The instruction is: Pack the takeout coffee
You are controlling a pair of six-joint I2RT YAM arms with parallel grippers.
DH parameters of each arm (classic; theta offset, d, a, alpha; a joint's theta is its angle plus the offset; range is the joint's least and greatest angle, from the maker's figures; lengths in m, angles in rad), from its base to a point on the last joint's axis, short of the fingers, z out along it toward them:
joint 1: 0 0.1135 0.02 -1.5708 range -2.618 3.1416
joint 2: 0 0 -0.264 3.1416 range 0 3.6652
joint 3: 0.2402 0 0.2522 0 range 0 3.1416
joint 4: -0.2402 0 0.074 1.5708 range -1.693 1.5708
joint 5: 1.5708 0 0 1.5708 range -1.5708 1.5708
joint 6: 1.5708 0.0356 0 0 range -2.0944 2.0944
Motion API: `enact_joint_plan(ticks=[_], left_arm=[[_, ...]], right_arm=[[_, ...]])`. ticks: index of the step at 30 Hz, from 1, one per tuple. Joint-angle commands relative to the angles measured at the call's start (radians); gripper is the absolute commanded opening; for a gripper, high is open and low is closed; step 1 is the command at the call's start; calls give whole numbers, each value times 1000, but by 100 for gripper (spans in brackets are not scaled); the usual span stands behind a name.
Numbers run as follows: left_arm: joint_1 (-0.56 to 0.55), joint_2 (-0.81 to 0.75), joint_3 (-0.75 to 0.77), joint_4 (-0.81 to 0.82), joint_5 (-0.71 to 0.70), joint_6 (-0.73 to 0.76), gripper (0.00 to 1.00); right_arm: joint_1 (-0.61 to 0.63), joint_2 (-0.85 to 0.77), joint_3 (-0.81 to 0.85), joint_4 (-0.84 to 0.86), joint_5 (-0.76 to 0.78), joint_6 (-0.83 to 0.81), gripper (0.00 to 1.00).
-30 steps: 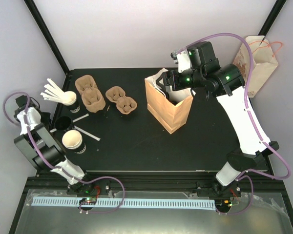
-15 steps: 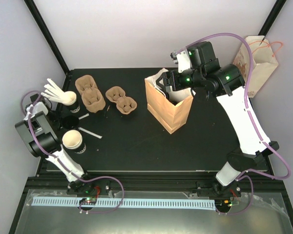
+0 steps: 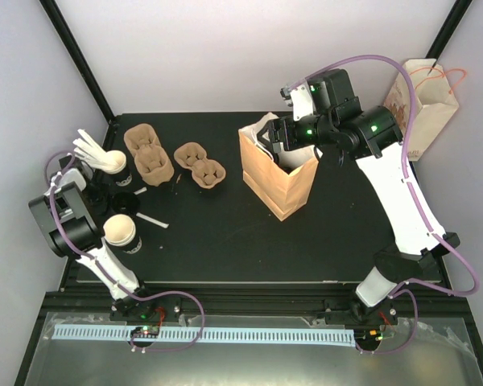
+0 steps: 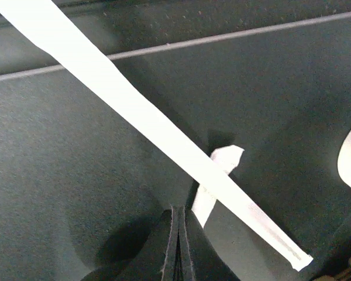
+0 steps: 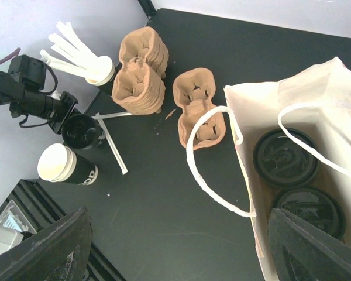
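An open cream-rimmed paper cup (image 3: 119, 231) (image 5: 61, 164) with a black sleeve stands upright at the table's front left. A black round lid (image 3: 125, 201) (image 5: 82, 130) lies just behind it. My left gripper (image 3: 105, 195) (image 4: 178, 219) is shut with nothing between its fingers. It sits low over the table beside the lid and two loose white stirrers (image 4: 140, 117) (image 3: 149, 219). My right gripper (image 3: 278, 133) (image 5: 181, 252) hangs open over the brown paper bag (image 3: 278, 173) (image 5: 245, 175). Two black-lidded cups (image 5: 284, 157) stand inside the bag.
A cup holding a bunch of white stirrers (image 3: 113, 163) stands at the back left. A stack of brown pulp cup carriers (image 3: 149, 157) (image 3: 200, 166) and a single carrier lie behind the middle. The bag's white handle loop (image 5: 207, 175) droops outward. A second paper bag (image 3: 423, 108) stands off the table's right rear.
My left arm has swung right from the table's left edge toward the black lid, which now sits slightly further right. The right arm has not moved.
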Motion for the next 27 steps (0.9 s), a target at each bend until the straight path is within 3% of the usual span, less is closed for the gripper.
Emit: enact_joint_plan(ticks=[1,4,7,14,19,27], left_arm=[[-8,13,39,-1,-36,-19,2],[-5,16,104,-39,-103,6,3],[-4,15,126,-43,-128,-3,19],[26,28,69,17,-96,-34,37],[31,39,55,30,-74,-42,58],[12,108,87,2,-7,-36,61]], right_arm=[[-5,-16,0,3,-3,-15,85],[-5,-22,-6,2,2,-17,85],[-6,-17,-8,5,-9,-15,85],[-5,-15,-3,4,-18,-17,85],[-5,-8,1,5,-25,-18,85],[-5,0,6,0,-30,-19,85]])
